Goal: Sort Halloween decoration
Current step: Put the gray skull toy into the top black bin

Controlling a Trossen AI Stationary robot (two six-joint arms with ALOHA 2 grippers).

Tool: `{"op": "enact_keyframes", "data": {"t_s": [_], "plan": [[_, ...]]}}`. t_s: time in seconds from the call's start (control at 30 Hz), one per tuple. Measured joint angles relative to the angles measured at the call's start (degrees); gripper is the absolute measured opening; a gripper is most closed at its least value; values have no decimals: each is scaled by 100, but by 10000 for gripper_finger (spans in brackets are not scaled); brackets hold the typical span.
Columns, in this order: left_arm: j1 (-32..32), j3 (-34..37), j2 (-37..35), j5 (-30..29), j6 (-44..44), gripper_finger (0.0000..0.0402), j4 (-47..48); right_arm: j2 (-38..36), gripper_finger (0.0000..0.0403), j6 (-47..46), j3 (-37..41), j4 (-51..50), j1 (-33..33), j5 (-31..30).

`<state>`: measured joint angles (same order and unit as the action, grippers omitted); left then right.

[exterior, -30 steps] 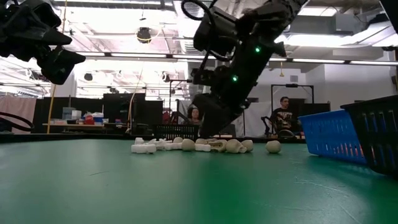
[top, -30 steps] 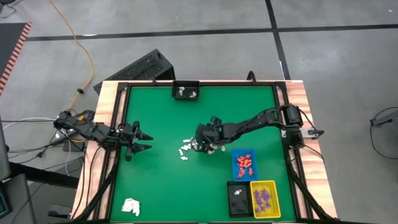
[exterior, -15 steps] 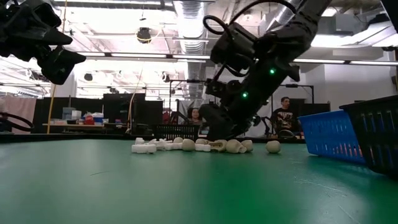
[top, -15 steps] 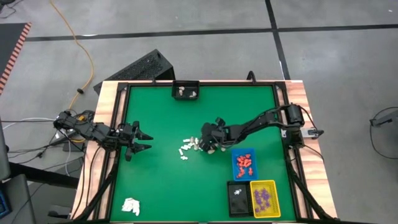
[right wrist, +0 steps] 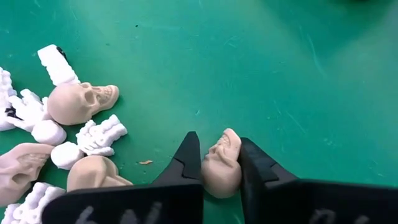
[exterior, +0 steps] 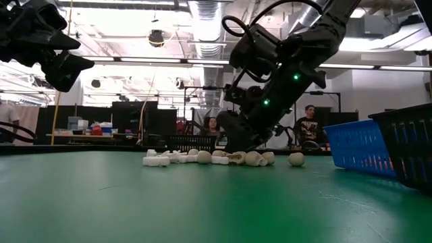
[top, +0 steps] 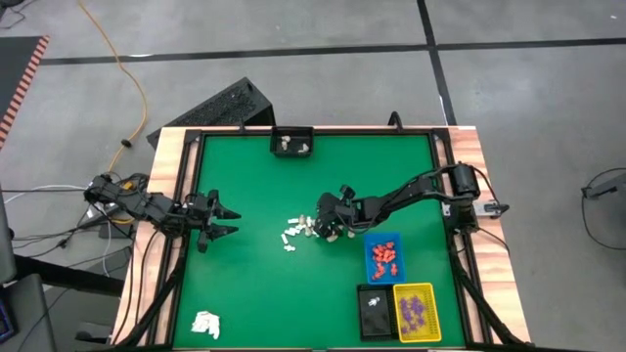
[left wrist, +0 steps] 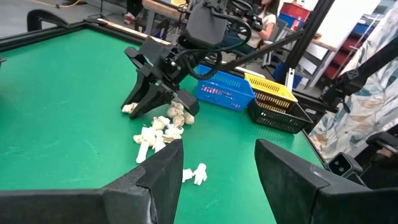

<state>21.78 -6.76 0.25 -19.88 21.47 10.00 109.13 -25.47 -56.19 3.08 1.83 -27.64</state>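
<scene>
The right gripper (right wrist: 219, 163) has its fingers (right wrist: 185, 158) closed narrowly on a cream skull (right wrist: 219, 167), one on each side, with the skull's long axis running forward out of the gap and the piece low over the green counter (right wrist: 298, 74). Just beside it lies the heap of remaining skulls and white bone pieces (top: 298, 231), and the blue tray (top: 384, 256) of orange pieces stands near. The left gripper (top: 223, 219), fingers wide, waits well apart at the counter's left edge, so the right arm is plainly the nearer.
</scene>
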Motion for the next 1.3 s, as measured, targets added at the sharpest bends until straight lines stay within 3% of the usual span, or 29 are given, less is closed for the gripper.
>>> {"op": "enact_keyframes", "data": {"t_s": [0.27, 0.47, 0.8, 0.93, 1.3], "plan": [[0, 0, 0, -2, -6, 189, 0, -404, 46, 199, 21, 65, -196, 101], [0, 0, 2, -20, -81, 189, 0, -487, 47, 452, 4, 875, -460, 113], [-2, 0, 0, -172, -81, 189, 2, -472, 48, 801, -719, 1731, -1186, 292], [0, 0, 0, -191, -114, 189, 2, -473, 48, 822, -1013, 1829, -1516, 672], [0, 0, 0, -195, -153, 189, 2, -473, 49, 882, -1155, 2338, -2128, 824]]}}
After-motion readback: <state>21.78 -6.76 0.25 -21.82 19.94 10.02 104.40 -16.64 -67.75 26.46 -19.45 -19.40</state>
